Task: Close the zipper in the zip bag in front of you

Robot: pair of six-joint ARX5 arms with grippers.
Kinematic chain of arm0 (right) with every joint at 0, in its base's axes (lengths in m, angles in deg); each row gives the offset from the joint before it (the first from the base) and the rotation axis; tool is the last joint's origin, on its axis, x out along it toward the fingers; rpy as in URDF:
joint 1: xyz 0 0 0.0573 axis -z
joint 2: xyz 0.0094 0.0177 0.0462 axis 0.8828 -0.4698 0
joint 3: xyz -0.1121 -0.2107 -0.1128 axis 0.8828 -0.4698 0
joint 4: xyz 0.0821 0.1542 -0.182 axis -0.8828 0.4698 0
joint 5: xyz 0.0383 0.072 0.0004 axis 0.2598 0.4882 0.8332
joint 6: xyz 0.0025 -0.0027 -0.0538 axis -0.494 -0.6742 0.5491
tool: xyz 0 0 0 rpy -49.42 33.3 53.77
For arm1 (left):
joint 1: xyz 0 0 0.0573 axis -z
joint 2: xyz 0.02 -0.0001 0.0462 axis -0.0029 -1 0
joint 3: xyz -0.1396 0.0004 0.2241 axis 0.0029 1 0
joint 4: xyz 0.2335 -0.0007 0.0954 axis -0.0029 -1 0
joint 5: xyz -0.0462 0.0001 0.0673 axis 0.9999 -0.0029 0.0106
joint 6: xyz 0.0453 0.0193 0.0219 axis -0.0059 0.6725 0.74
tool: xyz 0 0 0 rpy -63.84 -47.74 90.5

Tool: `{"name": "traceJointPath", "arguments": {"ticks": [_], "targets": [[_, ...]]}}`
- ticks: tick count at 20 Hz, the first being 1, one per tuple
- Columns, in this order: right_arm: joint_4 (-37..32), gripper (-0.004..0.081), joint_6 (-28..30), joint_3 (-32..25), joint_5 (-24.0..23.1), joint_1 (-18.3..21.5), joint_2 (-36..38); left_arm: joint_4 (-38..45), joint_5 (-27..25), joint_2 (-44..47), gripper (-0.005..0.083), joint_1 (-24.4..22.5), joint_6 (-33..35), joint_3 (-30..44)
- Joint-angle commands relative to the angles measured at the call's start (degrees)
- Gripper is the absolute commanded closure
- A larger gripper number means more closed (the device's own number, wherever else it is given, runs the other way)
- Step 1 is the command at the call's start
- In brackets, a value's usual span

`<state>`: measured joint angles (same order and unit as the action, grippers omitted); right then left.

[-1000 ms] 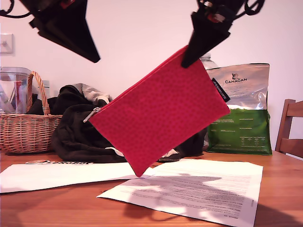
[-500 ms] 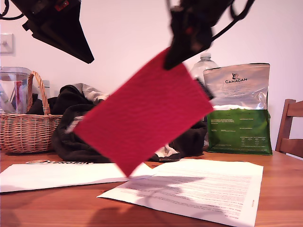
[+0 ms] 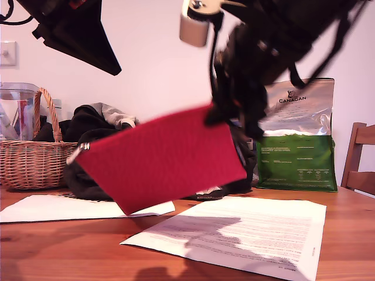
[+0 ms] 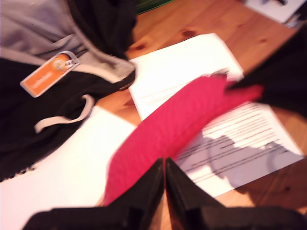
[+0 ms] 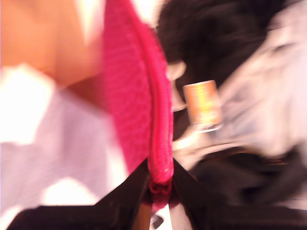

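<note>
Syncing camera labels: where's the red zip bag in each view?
Exterior view: zip bag hangs mid-picture above the table, held at its upper corner.
First wrist view: zip bag lies beyond my first claw.
Second wrist view: zip bag clamped in my second claw.
Shared landmark: black jacket.

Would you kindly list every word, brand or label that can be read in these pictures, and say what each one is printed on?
"CANAGAN": on the silver top of the green-and-silver foil bag, at the exterior view's right.
Small print on the foil bag's green part: too small to read.
Printed lines on the paper sheets: too small and blurred to read.
Orange tag on the dark clothing: blurred, unreadable.
Red pouch: no text visible.
</note>
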<state>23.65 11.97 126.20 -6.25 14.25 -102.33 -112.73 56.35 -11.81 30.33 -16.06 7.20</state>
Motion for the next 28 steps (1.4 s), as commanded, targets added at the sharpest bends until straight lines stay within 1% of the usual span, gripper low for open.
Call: {"name": "traceJointPath", "arguments": {"ticks": [1,3,5,6,7,8,10,11,15,17,19,25,26,27,28], "targets": [[3.80,0.0783,-0.90,-0.70,2.14,0.02,0.70,1.33,0.98,-0.50,0.0797,-0.20,-0.13,1.14],[7.87,0.0783,-1.57,-0.70,5.92,0.02,0.70,2.01,2.67,-0.50,0.0797,-0.17,-0.57,1.14],[12.22,0.0782,-1.68,-0.70,8.41,0.48,0.70,1.75,4.72,-0.50,0.0797,-0.17,-0.63,1.14],[14.34,0.0778,-1.95,-0.70,8.81,0.70,0.70,1.53,5.68,-0.50,0.0797,-0.17,-1.01,1.14],[15.78,0.0747,-2.62,-0.70,8.85,0.96,0.70,1.22,6.93,-0.50,0.0797,-0.17,-1.27,1.14],[16.33,0.0692,-3.56,-0.70,9.31,1.33,0.70,0.74,8.11,-0.50,0.0797,-0.17,-1.68,1.14],[16.26,0.0555,-5.44,-0.70,9.60,1.99,0.70,-0.17,9.60,-0.50,0.0797,-0.17,-2.03,1.14],[16.33,0.0516,-6.34,-0.70,9.60,2.14,0.70,-0.37,9.86,-0.50,0.0797,-0.17,-2.01,1.14],[18.71,0.0458,-6.56,-0.68,9.57,2.14,0.70,-0.70,9.90,-0.50,0.0797,-0.17,-2.01,1.14],[20.00,0.0404,-6.71,-0.68,9.81,1.95,0.70,-0.72,9.92,-0.50,0.0797,-0.17,-2.01,1.14],[20.79,0.0399,-7.56,-0.68,9.70,1.95,0.70,-0.72,9.92,-0.50,0.0797,-0.17,-2.01,1.14],[27.15,0.0399,-8.00,0.15,9.44,1.57,0.77,-0.90,10.54,-0.50,0.0797,-0.17,-2.01,1.14],[27.91,0.0399,-9.70,0.57,9.25,1.57,1.18,-0.90,10.82,-0.50,0.0797,-0.17,-2.01,1.14],[28.20,0.0410,-13.49,1.14,9.07,1.57,1.68,-0.85,11.08,-0.50,0.0797,-0.17,-2.01,1.14],[28.33,0.0464,-16.59,1.88,9.11,1.60,2.73,-0.68,11.13,-0.50,0.0797,-0.17,-1.97,1.14]]}}
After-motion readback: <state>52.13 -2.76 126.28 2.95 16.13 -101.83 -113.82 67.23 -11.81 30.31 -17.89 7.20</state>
